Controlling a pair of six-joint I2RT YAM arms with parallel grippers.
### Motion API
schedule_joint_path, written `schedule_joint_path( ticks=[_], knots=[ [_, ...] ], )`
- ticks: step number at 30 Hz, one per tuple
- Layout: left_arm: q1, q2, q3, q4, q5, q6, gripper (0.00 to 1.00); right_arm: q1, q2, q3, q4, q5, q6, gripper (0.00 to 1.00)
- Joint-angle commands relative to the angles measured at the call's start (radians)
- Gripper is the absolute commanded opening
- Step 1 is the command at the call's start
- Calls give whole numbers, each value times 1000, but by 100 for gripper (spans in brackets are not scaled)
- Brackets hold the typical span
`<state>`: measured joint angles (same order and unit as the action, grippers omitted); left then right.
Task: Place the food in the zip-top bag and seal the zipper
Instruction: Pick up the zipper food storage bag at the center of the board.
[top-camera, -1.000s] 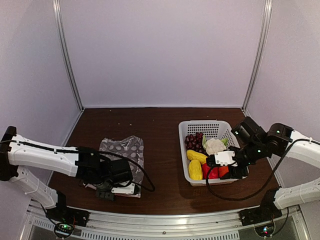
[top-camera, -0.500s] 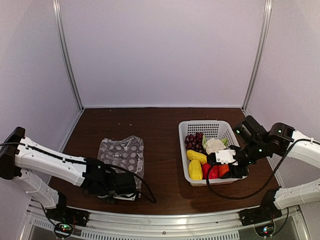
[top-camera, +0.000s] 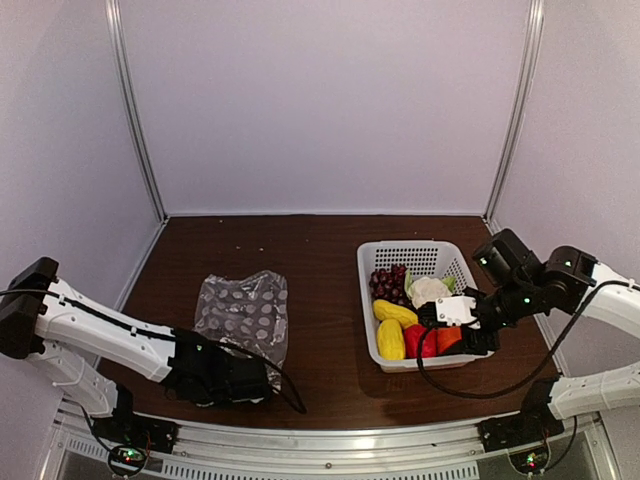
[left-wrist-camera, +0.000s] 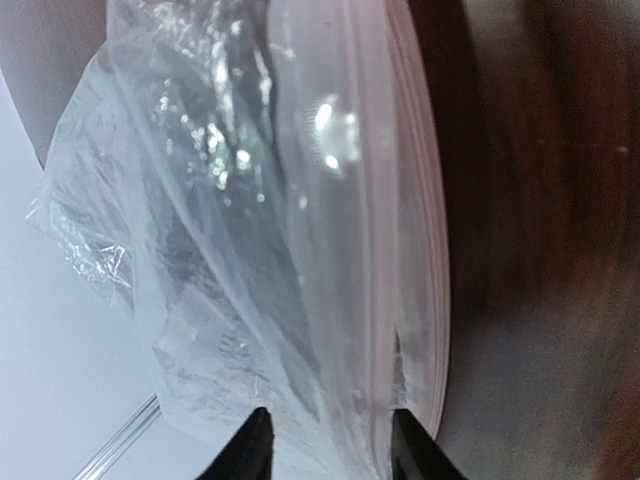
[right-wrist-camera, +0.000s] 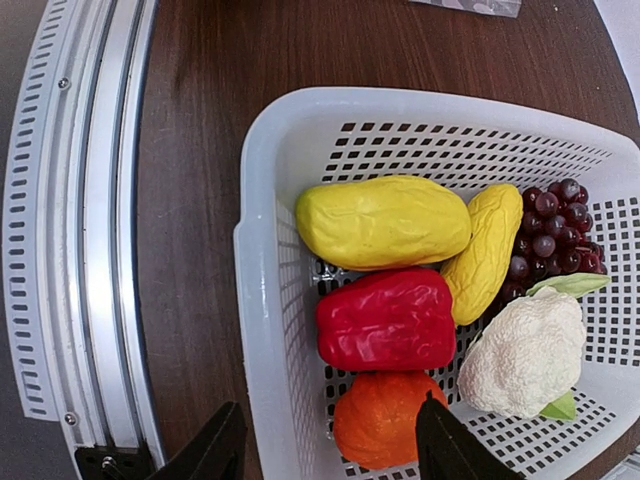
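The zip-top bag (top-camera: 243, 312), clear with pale dots, lies flat on the left of the table. Its near edge fills the left wrist view, where the whitish zipper (left-wrist-camera: 385, 200) runs along the bag (left-wrist-camera: 220, 260). My left gripper (top-camera: 260, 380) sits low at that edge, open (left-wrist-camera: 330, 445), with the bag's mouth edge between its fingers. The food lies in the white basket (top-camera: 400, 246): two yellow pieces (right-wrist-camera: 385, 222), red pepper (right-wrist-camera: 385, 320), orange fruit (right-wrist-camera: 385, 420), grapes (right-wrist-camera: 545, 240), cauliflower (right-wrist-camera: 525, 355). My right gripper (right-wrist-camera: 330, 445) hangs open over the basket's near wall and the orange fruit.
The perforated basket wall (right-wrist-camera: 262, 330) stands between the right fingers. A metal rail (right-wrist-camera: 90, 250) runs along the table's near edge. White booth walls close in the back and both sides of the dark wooden table (top-camera: 320, 250).
My left arm has dropped and slid toward the table's near edge, ending at the bag's near edge with its jaws narrower. The right arm has barely moved.
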<state>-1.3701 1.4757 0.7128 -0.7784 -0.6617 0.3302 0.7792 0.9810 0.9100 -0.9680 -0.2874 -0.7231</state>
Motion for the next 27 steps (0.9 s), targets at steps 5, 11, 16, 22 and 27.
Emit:
schedule_joint_path(
  ticks=[5,11,16,22,27],
  knots=[
    [-3,41,67,34,-202,-15,15,-6,-37,-6,25,17,32,59],
    [23,50,232,-51,-218,-125,7,-10,-2,101,28,-11,86,58],
    [104,30,409,-115,-186,-242,0,-23,48,208,135,66,202,67],
    [221,0,570,-122,-107,-401,0,-38,187,341,296,181,359,89],
    [306,-52,643,17,101,-572,0,-39,403,556,340,147,502,88]
  ],
)
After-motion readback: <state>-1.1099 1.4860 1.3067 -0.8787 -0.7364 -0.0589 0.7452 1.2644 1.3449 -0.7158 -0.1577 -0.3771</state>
